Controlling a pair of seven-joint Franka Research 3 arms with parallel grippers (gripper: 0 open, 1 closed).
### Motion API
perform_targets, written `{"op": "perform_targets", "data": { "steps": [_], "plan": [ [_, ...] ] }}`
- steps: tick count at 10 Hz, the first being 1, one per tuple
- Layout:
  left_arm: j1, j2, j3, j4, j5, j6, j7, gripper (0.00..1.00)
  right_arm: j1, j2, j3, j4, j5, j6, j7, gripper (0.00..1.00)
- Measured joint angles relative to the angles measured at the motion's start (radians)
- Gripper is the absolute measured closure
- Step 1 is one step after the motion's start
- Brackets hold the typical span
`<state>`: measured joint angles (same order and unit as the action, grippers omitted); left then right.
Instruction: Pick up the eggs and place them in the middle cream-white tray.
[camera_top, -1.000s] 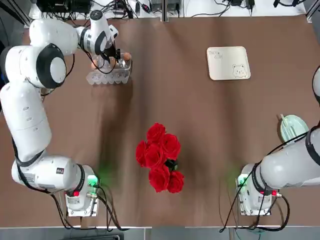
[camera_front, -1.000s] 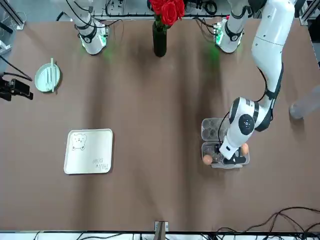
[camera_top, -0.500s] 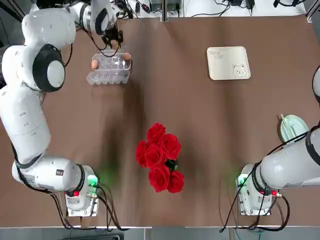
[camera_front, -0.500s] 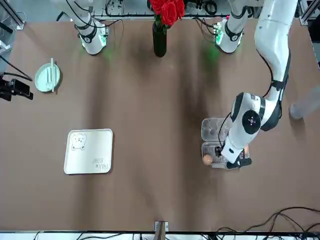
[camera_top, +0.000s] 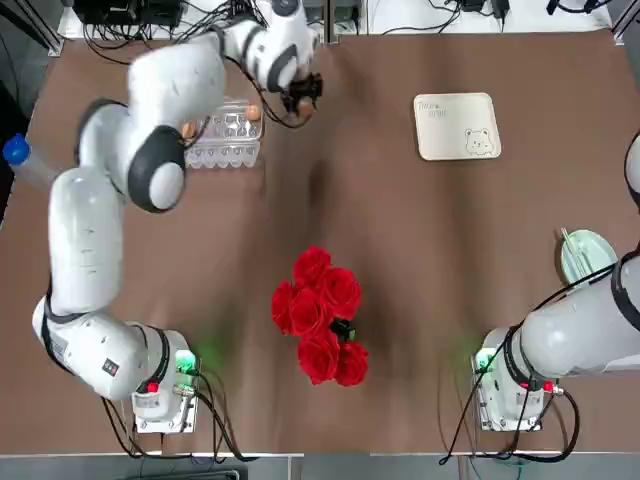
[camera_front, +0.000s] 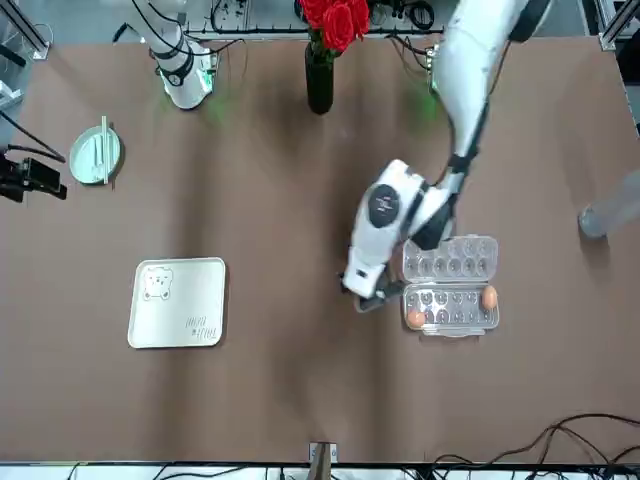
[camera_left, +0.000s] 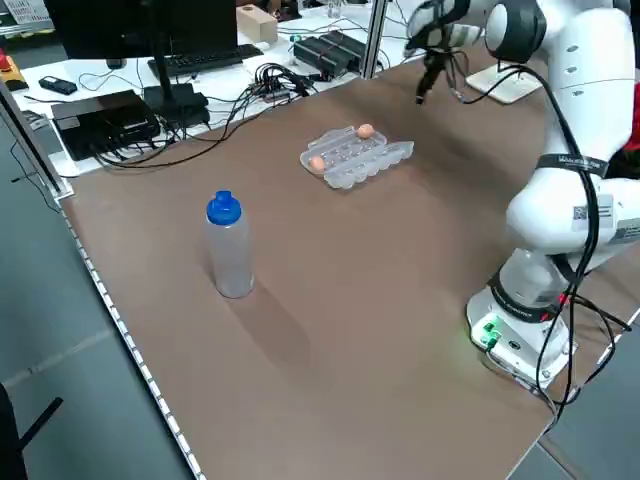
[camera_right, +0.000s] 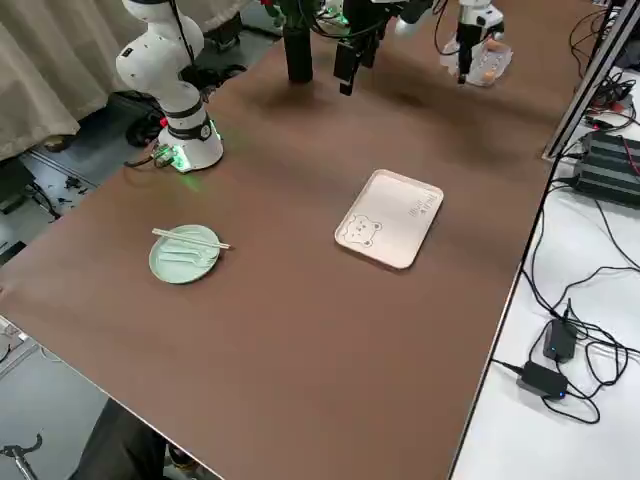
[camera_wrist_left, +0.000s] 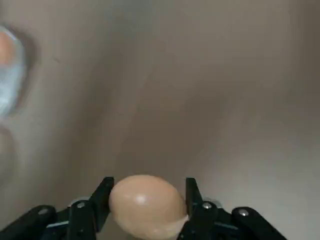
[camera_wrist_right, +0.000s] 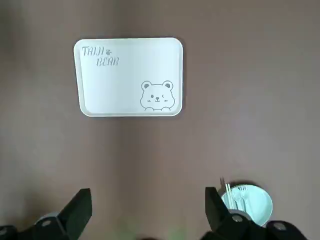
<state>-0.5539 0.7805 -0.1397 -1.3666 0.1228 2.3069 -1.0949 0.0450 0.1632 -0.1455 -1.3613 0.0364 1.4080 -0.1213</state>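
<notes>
Your left claw (camera_wrist_left: 146, 210) grips one egg (camera_wrist_left: 145, 204) mid-desk; tray (camera_top: 457, 126) empty, two eggs (camera_front: 416, 319) remain in the carton (camera_front: 450, 297); right claw (camera_wrist_right: 148, 212) parked open.

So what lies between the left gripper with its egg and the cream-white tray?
Nothing: in the top view only bare brown table separates the left gripper, shut on an egg, from the empty cream-white tray.

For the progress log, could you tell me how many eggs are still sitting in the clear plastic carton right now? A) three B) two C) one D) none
B: the carton holds two eggs, one at its end and one at the other end, while the left gripper is shut on the third egg over bare table.
</notes>
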Motion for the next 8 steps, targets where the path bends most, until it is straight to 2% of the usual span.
{"op": "perform_targets", "data": {
  "steps": [1, 4, 8],
  "plan": [
    [-0.034, 0.049, 0.002, 0.031, 0.0, 0.067, -0.044, 0.37, 0.0, 0.0, 0.0, 0.0, 0.0, 0.0, 0.0, 0.0],
    [-0.089, 0.156, 0.014, 0.054, -0.001, 0.252, -0.071, 0.37, 0.0, 0.0, 0.0, 0.0, 0.0, 0.0, 0.0, 0.0],
    [-0.124, 0.194, 0.022, 0.06, -0.002, 0.324, -0.086, 0.37, 0.005, 0.001, 0.003, 0.0, 0.0, 0.0, 0.0, 0.0]
  ]
}}
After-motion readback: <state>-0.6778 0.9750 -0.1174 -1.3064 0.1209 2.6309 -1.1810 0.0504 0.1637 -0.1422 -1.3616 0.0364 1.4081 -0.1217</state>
